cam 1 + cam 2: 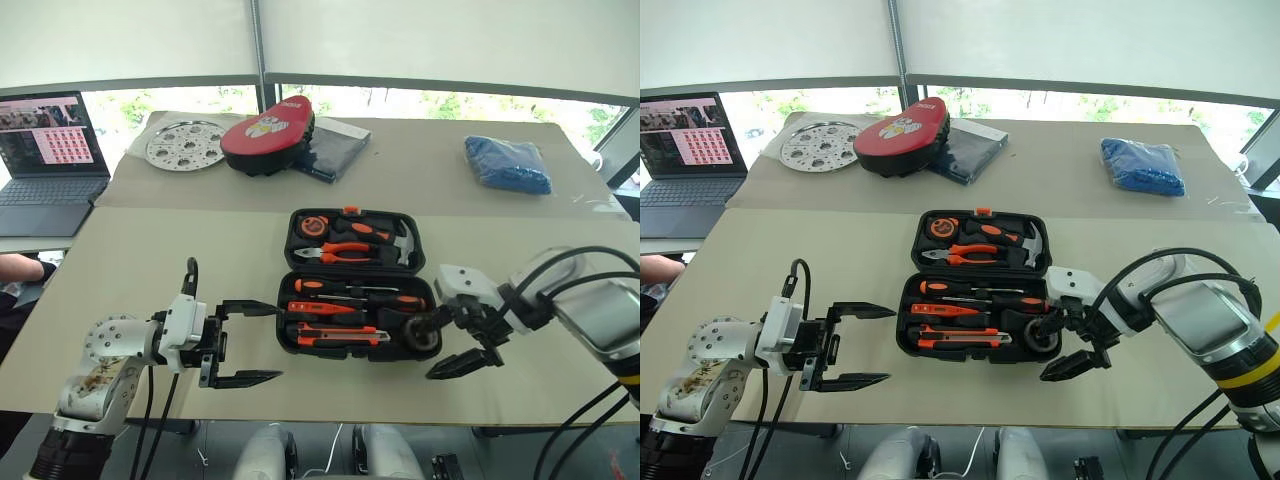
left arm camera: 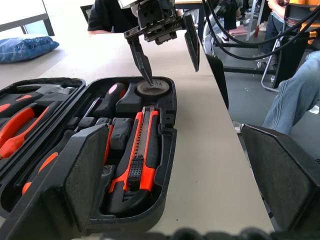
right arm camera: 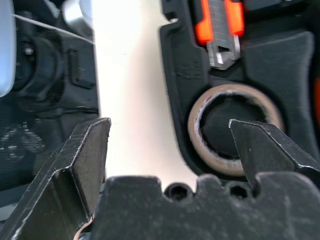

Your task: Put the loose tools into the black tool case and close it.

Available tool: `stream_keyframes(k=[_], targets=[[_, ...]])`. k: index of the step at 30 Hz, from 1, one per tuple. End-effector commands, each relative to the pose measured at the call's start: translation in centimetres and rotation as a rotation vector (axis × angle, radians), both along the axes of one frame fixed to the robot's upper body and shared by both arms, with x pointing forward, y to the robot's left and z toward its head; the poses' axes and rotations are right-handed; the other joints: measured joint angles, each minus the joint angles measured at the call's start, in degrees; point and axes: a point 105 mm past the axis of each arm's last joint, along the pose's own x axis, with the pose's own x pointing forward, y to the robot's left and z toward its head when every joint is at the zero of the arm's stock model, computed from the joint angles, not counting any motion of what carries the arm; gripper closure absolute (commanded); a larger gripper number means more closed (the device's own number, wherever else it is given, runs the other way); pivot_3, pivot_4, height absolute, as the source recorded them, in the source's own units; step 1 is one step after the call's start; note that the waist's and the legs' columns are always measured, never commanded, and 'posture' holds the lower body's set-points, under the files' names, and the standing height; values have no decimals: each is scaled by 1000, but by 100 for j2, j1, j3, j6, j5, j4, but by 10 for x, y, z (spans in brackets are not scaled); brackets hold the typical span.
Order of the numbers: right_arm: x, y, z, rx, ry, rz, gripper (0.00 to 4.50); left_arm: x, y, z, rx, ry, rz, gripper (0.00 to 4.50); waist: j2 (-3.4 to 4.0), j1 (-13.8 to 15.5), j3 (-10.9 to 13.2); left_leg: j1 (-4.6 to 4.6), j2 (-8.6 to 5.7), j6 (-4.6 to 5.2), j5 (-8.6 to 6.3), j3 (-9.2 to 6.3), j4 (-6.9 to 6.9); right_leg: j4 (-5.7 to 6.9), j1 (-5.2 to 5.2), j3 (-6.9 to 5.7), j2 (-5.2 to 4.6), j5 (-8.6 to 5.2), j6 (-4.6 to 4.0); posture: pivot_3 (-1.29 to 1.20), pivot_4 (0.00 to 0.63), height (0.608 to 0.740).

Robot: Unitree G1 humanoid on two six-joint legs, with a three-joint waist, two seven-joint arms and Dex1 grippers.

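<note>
The black tool case (image 1: 290, 330) lies open on the near table. Its far half holds pliers, a hammer and a tape measure. In the near half lie the loose tools: screwdrivers (image 1: 350, 292), a utility knife (image 2: 140, 160) and, in the right corner, the grey tape ring (image 3: 197, 125). My right gripper (image 1: 445, 346) is open at that corner. One fingertip rests at the ring and the other hangs outside the case wall, so nothing is gripped. My left gripper (image 1: 258, 343) stands open and empty just left of the case.
On the far table are a red-and-black pad (image 1: 265, 130), a perforated metal disc (image 1: 185, 145), a dark folder (image 1: 335, 150) and a blue bag (image 1: 507, 165). A laptop (image 1: 45, 160) stands far left, with a person's hand (image 1: 18, 268) below it. A person's jeans (image 2: 295, 95) show beyond the table's near edge.
</note>
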Motion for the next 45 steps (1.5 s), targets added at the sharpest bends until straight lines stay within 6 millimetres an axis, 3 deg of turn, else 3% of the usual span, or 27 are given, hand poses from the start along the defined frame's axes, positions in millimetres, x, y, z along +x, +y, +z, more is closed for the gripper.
stream_keyframes(k=[1,6,8,13,15,18,22,27,32,36,41,45], targets=[[-1,1,16,30,-35,11,36,-1,0,4,-10,-31,0,0,0,-3,0,0,0,0,0,0,0,0,0,0,-1,0,0,0,150,740],[-4,-2,29,108,-39,-37,36,-2,0,3,-15,-28,9,0,0,-1,0,-2,1,-2,0,0,-2,2,-5,0,-2,0,0,0,150,740],[3,-8,40,222,-143,-58,36,3,6,4,-32,-19,75,0,-1,7,0,-3,1,-2,-1,0,-2,1,-5,-1,-4,0,0,0,150,740],[27,-36,45,370,-380,-238,36,46,33,8,-166,89,483,0,-3,15,0,0,-2,0,-2,-1,0,-2,7,-1,-6,2,4,0,150,740],[51,-59,39,371,-539,-369,540,72,45,2,-168,137,649,505,-4,9,1,7,-2,0,-2,-2,3,2,17,1,-3,3,5,0,150,740],[70,-72,23,300,-668,-405,1478,97,51,-3,-134,154,777,1471,-6,12,2,14,-11,-1,1,-1,5,5,27,6,4,5,9,0,150,740],[96,-71,7,274,-783,-426,2804,119,39,-16,-53,204,818,2840,-7,-32,3,18,-12,-56,35,5,4,10,24,20,18,8,12,0,150,740],[112,-53,-11,275,-788,-389,4482,122,5,-31,40,247,691,4500,-8,-92,4,15,-3,-69,42,7,-6,8,16,26,32,7,11,0,150,740],[108,-26,-21,324,-723,-310,4482,128,-12,-38,79,241,642,4500,-7,-110,4,7,0,-70,43,8,-8,7,10,24,31,6,10,0,150,740],[100,-19,-22,340,-705,-265,4482,124,-23,-36,58,227,582,4500,-7,-112,4,6,1,-68,42,6,-8,7,9,24,28,6,10,0,150,740],[86,-23,-25,321,-663,-264,4482,98,-24,-38,71,267,471,4500,-7,-114,4,2,7,-67,40,5,-16,14,8,21,27,5,11,0,150,740],[83,-43,-23,286,-699,-332,4482,91,-3,-40,90,250,538,4500,-7,-111,4,1,6,-65,38,5,-20,11,8,21,23,5,11,0,150,740]])
